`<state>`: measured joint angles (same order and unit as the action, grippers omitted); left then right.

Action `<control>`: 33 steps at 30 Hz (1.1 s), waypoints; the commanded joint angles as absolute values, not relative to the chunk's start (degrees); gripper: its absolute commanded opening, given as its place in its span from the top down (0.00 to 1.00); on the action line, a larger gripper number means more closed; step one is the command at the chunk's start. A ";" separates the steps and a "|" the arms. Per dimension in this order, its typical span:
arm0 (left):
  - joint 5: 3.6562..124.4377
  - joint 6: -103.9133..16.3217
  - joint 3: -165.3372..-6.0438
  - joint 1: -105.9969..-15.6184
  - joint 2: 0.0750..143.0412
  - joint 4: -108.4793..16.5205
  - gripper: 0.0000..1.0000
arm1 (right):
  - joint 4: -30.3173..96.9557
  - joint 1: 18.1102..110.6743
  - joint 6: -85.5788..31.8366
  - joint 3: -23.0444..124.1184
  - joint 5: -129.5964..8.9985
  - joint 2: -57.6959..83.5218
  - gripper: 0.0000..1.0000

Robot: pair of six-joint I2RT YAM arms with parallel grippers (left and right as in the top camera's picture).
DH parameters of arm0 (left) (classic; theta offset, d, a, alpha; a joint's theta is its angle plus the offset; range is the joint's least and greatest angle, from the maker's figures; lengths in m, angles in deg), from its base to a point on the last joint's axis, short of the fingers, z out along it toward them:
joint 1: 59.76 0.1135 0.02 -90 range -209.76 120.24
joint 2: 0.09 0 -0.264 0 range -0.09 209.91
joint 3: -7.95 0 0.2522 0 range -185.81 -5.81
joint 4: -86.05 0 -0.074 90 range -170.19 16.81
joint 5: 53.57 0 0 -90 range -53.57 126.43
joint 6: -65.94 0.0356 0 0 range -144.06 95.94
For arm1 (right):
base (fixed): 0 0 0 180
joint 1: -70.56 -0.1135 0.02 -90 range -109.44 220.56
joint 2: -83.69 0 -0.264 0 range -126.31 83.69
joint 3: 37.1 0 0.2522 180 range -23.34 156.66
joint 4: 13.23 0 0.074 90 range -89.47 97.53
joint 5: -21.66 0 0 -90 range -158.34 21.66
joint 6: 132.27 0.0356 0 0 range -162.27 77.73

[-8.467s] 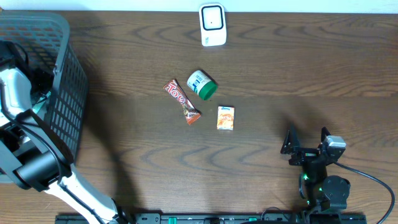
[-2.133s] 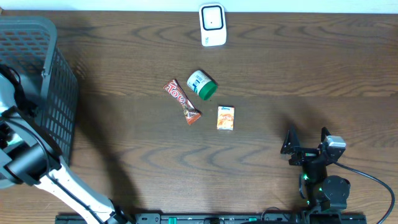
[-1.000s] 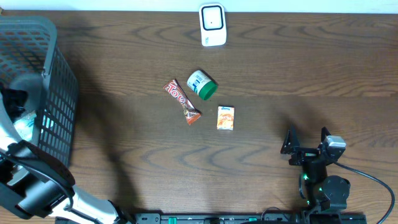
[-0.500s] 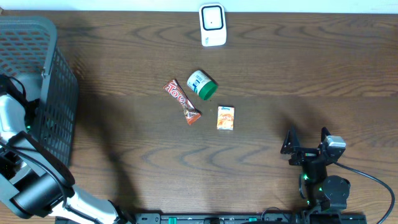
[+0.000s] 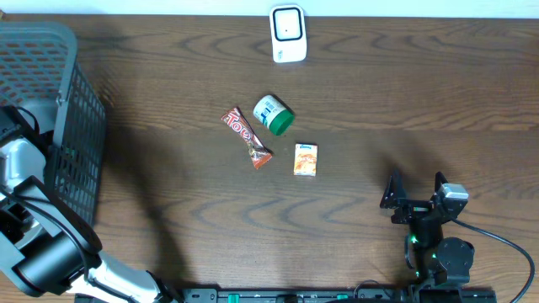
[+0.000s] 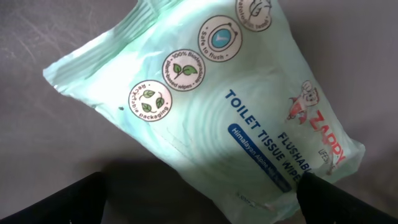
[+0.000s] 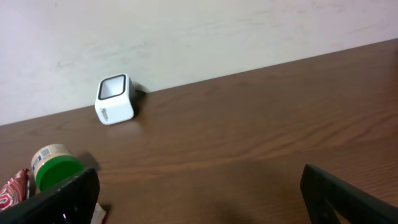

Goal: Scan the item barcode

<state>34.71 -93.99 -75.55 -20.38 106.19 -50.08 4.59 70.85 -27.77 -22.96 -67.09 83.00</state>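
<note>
Far left, inside the grey basket [image 5: 80, 126], the left gripper [image 6: 199, 204] hangs with its fingers spread wide and empty over a pack of toilet wipes [image 6: 205, 106] lying flat on the basket floor. No barcode shows on its upper face, though the pack's edges are cropped. Gripped as it lies, it could meet the scanner [image 5: 287, 34], well apart at the table's far edge, wrong side up, and the slack film may slip. At front right the right gripper [image 5: 415, 187] rests open, holding nothing.

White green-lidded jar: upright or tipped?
Tipped. The white green-lidded jar lies on its side, lid face toward the right wrist camera.
</note>
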 commanded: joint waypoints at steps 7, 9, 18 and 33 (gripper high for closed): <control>33.49 -94.36 -71.99 -20.19 114.39 -52.11 0.74 | 4.81 69.71 -27.31 -23.02 -67.41 83.30 0.01; 33.47 -93.20 -71.99 -20.19 116.59 -52.83 0.93 | 4.81 69.71 -27.31 -23.02 -67.39 83.30 0.01; 37.16 -79.56 -74.13 -20.12 113.16 -55.87 0.93 | 4.81 69.71 -27.31 -23.02 -67.39 83.30 0.01; 36.86 -75.94 -75.83 -17.91 92.05 -53.07 0.93 | 4.81 69.71 -27.31 -23.02 -67.39 83.30 0.01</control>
<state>37.21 -77.55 -75.90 -18.57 91.48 -54.16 4.59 70.85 -27.77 -22.96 -67.09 83.00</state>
